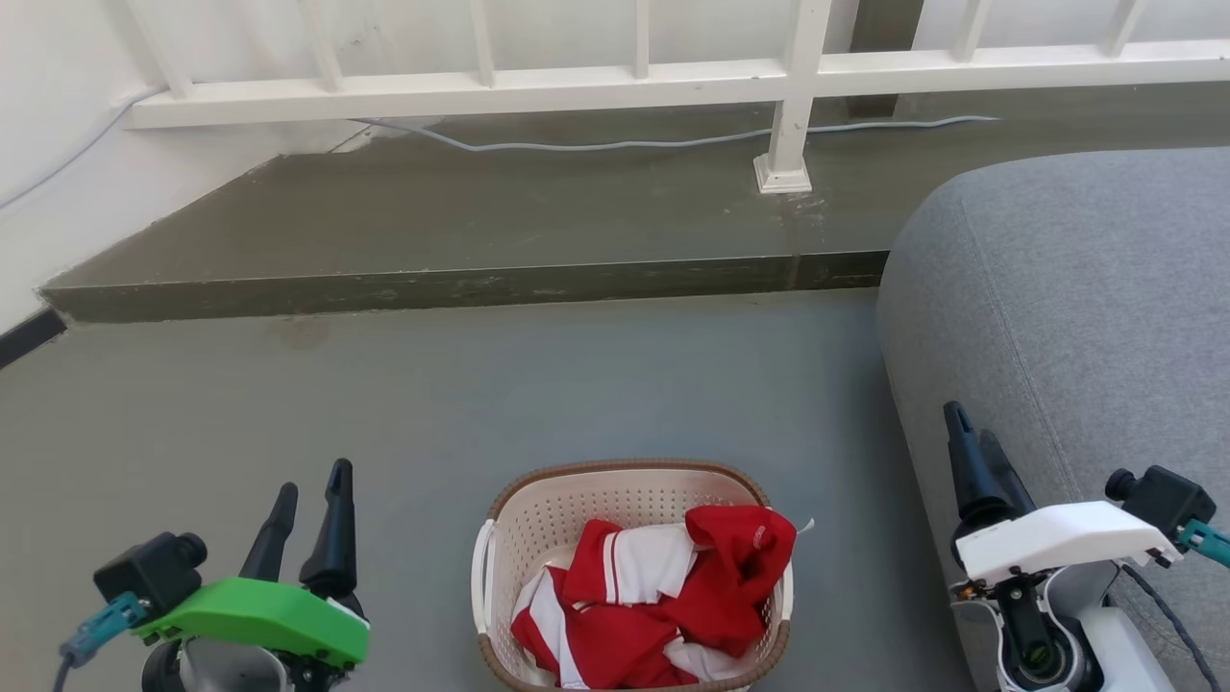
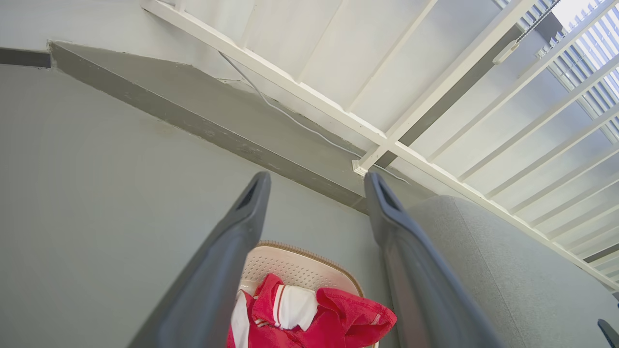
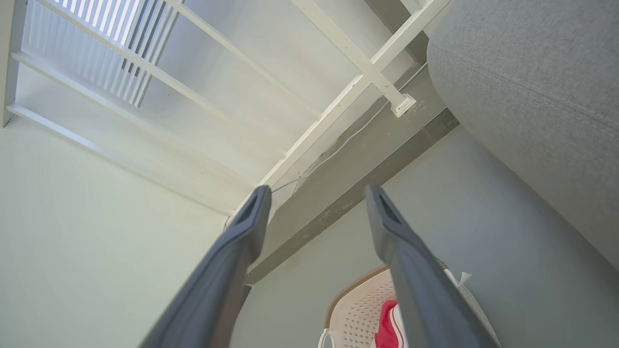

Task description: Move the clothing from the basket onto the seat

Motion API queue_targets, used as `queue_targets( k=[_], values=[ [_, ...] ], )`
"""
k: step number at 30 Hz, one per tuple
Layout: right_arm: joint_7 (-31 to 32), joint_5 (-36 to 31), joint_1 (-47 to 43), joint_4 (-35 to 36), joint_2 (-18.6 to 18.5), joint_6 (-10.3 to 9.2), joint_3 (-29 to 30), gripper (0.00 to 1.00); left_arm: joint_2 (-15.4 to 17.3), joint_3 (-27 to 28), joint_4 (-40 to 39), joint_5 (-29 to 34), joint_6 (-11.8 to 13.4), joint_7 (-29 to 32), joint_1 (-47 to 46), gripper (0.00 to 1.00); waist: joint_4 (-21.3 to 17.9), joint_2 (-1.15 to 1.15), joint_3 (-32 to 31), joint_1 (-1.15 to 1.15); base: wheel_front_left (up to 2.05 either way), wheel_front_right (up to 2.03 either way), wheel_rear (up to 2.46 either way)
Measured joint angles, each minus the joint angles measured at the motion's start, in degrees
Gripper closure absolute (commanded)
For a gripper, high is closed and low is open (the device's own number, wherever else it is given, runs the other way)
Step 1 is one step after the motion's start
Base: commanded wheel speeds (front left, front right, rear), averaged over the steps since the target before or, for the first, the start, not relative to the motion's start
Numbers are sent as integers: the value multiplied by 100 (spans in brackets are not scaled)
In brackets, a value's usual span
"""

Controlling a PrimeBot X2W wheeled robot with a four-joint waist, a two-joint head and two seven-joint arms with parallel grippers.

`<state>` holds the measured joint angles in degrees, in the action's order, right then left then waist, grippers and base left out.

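Red-and-white clothing (image 1: 653,601) lies crumpled in the cream basket (image 1: 538,514) on the floor at the bottom middle of the head view. The grey seat (image 1: 1086,288) fills the right side. My left gripper (image 1: 312,481) hangs open to the left of the basket, nothing between its fingers. My right gripper (image 1: 971,423) is open too, to the right of the basket and in front of the seat's left side. The left wrist view looks past open fingers (image 2: 316,181) down at the clothing (image 2: 333,316) and basket (image 2: 290,263). In the right wrist view the basket (image 3: 355,314) shows low.
A raised concrete step (image 1: 461,279) runs across behind the basket. A white railing (image 1: 615,82) with a post (image 1: 788,135) stands on it, and a grey cable (image 1: 625,144) lies along it. A white wall (image 1: 58,144) closes the left side.
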<state>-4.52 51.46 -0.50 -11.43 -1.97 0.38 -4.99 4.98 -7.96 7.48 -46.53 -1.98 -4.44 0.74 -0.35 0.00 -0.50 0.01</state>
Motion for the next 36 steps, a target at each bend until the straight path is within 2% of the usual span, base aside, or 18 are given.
queue_targets(
  k=[22, 36],
  values=[
    [-413, -1760, -63, 290, -27, -309, -438, 0, 125, -437, -253, 1954, 304, -427, 166, 0, -40, 0, -71, 0, 0, 0, 0],
    [-708, -2854, -121, 481, -35, -508, -661, 0, 141, -591, -407, 2889, 452, -722, 277, 0, -53, 0, -91, 0, 0, 0, 0]
  ],
)
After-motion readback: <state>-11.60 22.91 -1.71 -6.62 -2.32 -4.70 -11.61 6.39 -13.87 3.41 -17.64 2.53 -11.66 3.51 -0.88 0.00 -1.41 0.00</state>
